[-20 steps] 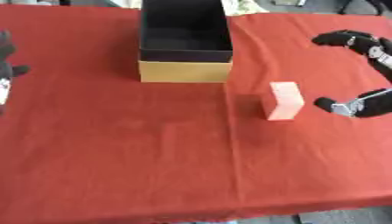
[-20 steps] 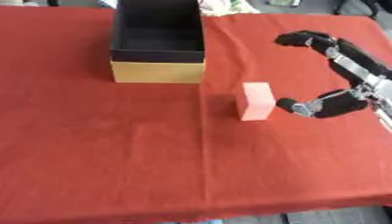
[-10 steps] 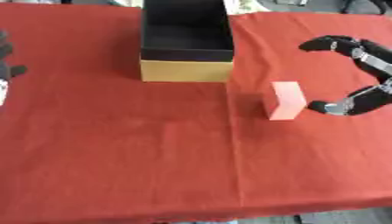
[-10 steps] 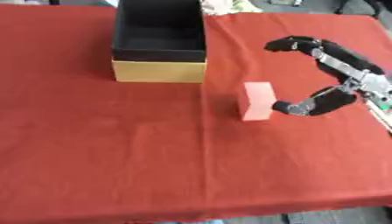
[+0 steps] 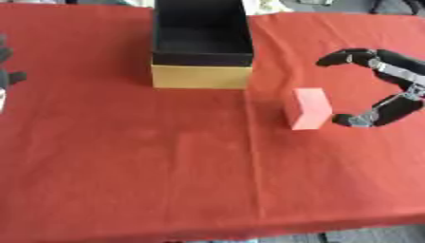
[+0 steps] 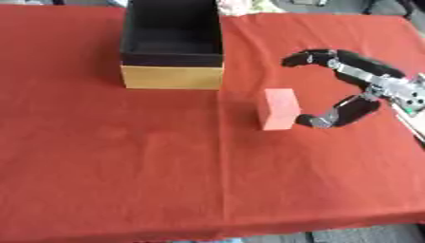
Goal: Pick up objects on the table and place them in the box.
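A pink block (image 5: 309, 108) stands upright on the red cloth, right of centre. My right hand (image 6: 358, 81) reaches in from the right, open in a wide curve, its fingers (image 6: 309, 58) behind the block and its thumb (image 6: 332, 115) just right of the block's lower corner, close to it but holding nothing. The box (image 5: 201, 76), black inside with a tan front wall, stands at the back, left of the block, and looks empty. My left hand (image 5: 6, 76) shows only as a dark part at the left edge.
The red cloth (image 5: 149, 166) covers the whole table, with its front edge near the bottom of the view. Some pale items (image 6: 241, 5) lie just behind the box at the far edge.
My right hand has moved left toward the pink block, bringing fingers and thumb close around its right side. The block and the box have stayed in place.
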`<state>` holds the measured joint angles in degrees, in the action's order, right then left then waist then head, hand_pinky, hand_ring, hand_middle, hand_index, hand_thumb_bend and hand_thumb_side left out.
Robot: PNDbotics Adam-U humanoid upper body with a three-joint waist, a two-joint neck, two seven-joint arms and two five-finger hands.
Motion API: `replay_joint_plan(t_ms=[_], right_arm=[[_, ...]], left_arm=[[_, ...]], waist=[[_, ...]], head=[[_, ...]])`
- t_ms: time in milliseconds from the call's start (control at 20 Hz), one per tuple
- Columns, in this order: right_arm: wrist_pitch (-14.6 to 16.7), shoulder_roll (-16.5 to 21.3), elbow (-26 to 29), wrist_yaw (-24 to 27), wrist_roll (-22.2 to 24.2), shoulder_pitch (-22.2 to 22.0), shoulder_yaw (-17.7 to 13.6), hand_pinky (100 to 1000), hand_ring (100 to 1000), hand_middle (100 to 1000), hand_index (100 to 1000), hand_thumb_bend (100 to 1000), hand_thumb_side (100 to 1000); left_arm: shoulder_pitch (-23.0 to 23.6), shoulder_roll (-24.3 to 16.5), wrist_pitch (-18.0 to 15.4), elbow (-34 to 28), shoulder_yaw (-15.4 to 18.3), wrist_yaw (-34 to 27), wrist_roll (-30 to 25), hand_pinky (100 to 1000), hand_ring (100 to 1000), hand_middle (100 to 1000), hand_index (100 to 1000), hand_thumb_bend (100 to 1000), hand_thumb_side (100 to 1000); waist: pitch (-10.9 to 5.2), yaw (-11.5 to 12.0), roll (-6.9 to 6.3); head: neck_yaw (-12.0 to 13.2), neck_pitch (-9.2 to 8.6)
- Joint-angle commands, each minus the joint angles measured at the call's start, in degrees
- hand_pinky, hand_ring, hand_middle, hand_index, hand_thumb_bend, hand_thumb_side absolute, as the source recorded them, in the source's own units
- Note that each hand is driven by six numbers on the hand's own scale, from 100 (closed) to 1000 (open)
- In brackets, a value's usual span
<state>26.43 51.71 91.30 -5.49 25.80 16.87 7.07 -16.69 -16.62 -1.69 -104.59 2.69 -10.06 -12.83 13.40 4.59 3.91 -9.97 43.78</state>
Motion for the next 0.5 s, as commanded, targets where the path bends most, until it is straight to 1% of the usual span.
replay_joint_plan(t_ms=[50,200,250,300,500], right_arm=[[-0.03,1.42,-0.53,-0.27,2.32,1.24,-1.02,943,913,874,958,489,186],[-0.04,1.20,-0.90,-0.17,3.41,1.88,-1.01,943,913,874,958,489,187],[-0.04,1.11,-1.05,-0.23,3.63,2.08,-0.98,943,912,873,958,473,177],[-0.08,0.99,-1.28,-0.32,3.87,2.29,-0.93,942,912,873,958,488,186],[-0.23,0.25,-2.70,-0.76,4.59,3.39,-0.81,941,913,872,959,488,188]], left_arm=[[-0.85,-0.92,-0.03,-0.71,-0.11,0.08,-0.19,878,999,941,936,100,354],[-0.87,-0.94,-0.03,-0.68,-0.15,0.11,-0.25,878,999,941,936,100,355],[-0.89,-0.93,-0.02,-0.67,-0.16,0.11,-0.27,879,999,941,936,100,355],[-0.91,-0.93,-0.02,-0.67,-0.18,0.12,-0.29,879,999,941,936,100,354],[-0.96,-0.91,-0.01,-0.63,-0.21,0.13,-0.36,879,999,941,936,100,355]], waist=[[-0.84,0.03,-0.16],[-0.78,0.13,-0.10],[-0.76,0.17,-0.08],[-0.74,0.22,-0.07],[-0.70,0.41,-0.09]], head=[[-0.15,0.34],[-0.21,0.34],[-0.22,0.34],[-0.23,0.34],[-0.27,0.34]])
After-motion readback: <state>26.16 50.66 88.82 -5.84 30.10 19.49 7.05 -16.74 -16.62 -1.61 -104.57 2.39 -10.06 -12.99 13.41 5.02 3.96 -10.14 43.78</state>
